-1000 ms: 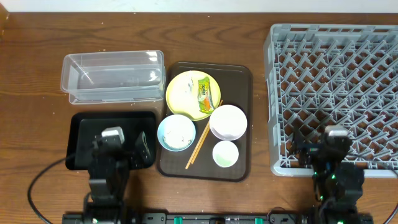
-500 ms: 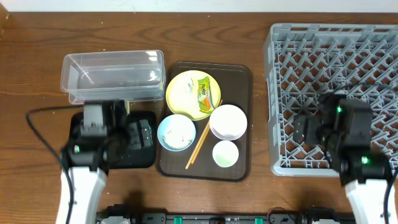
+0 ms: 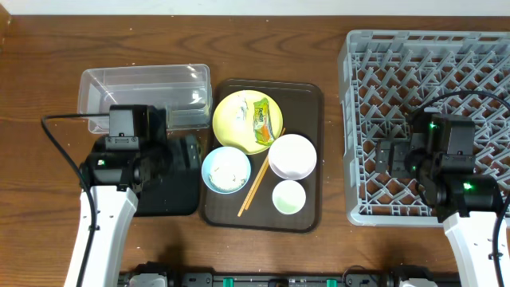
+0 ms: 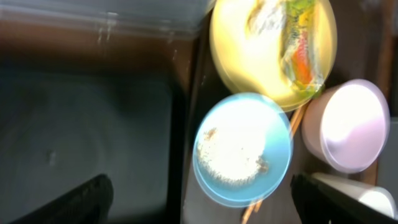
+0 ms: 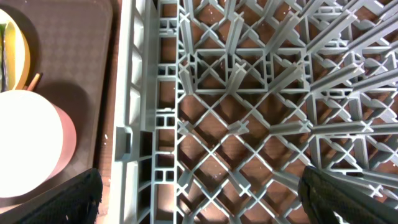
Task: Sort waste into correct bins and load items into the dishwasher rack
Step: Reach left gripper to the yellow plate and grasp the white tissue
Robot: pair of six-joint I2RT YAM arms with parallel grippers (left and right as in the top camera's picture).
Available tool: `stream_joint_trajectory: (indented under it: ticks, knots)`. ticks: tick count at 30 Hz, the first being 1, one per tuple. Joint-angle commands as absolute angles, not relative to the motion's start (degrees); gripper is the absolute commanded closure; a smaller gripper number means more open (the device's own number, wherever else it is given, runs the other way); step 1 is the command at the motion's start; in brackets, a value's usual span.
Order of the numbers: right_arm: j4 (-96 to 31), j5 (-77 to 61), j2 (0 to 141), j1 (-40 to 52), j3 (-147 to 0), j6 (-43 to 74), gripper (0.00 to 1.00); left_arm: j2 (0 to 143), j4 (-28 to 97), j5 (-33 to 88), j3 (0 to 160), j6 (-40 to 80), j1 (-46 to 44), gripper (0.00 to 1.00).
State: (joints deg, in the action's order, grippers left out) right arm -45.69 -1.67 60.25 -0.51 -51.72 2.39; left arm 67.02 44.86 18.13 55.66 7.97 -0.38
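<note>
Overhead: both arms have swung up from the near edge. The left gripper (image 3: 185,153) now hangs over the shallow black rectangular tray (image 3: 163,203) at 8 o'clock of the wooden table (image 3: 48,48). The right gripper (image 3: 388,159) hangs over the near-left part of the large grey lattice dishwasher rack (image 3: 422,56) at 3 o'clock. Both are spread wide and grip nothing. The dishes are unmoved, so my read is approach only, nothing sorted or loaded.

Counts:
- two bins: that tray plus one clear rectangular plastic tub (image 3: 143,84) at 10 o'clock
- one rack
- one dark brown serving tray (image 3: 307,215) at centre

The serving tray carries:
- one round yellow plate (image 3: 235,115) at its 12
- one light blue bowl (image 3: 226,170) at 8
- one white bowl (image 3: 292,156) at 3
- one small white cup (image 3: 288,197) at 5
- one pair of wooden chopsticks (image 3: 256,187) slanting between the bowls
- one yellow-green snack wrapper (image 3: 262,119) lying on the plate

Left wrist: blurred. The fingers (image 4: 87,199) sit in the bottom corners, wide apart, with nothing between them. The blue bowl is centred and holds one patch of whitish rice scraps (image 4: 233,155). The plate is at 1 o'clock. A pale smear sits beside the wrapper; I cannot tell if it is a scrap.

Right wrist: the fingers (image 5: 68,199) sit in the bottom corners, wide apart, with nothing between them. Rack lattice fills 12 to 5, and the white bowl is at 8.
</note>
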Motion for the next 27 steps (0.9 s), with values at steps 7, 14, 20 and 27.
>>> stream_joint_trajectory:
  ticks: [7, 14, 20, 27]
  knots:
    - [-45.47, -1.56, 59.79, 0.19, -53.15, 2.74, 0.01, 70.98, 25.26, 13.06, 56.73, 8.14, -8.45, 0.07]
    - [-45.50, -1.56, 59.79, 0.19, -53.15, 2.76, 0.01, 80.31, 13.08, 9.34, 56.71, 7.31, -15.25, 0.08]
    - [-45.87, -1.56, 59.79, 0.19, -53.15, 2.76, 0.01, 90.28, 5.58, 9.37, 56.71, 7.35, -17.41, 0.09]
    - [-46.15, -1.56, 59.79, 0.19, -53.15, 2.76, 0.01, 99.09, 1.39, 9.37, 56.71, 7.35, -18.15, 0.17]
